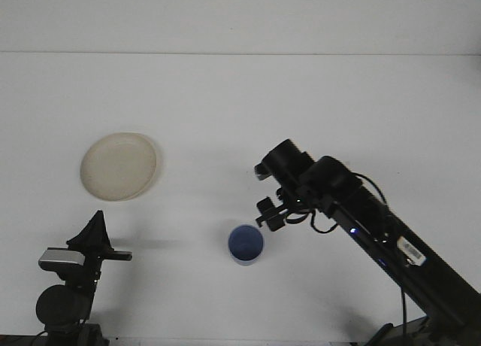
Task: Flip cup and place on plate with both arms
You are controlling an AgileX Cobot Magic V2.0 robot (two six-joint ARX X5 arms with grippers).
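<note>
Front view: a blue cup stands mouth-up on the white table, nothing visible inside it, apparently set upright for the other arm to collect. The right gripper hangs just beside the cup's upper right, clear of it, fingers apart and empty. The left gripper waits at lower left, closed and empty. The cream plate, bare, lies well apart at left.

The cup stands on the table, right of and nearer than the plate.
</note>
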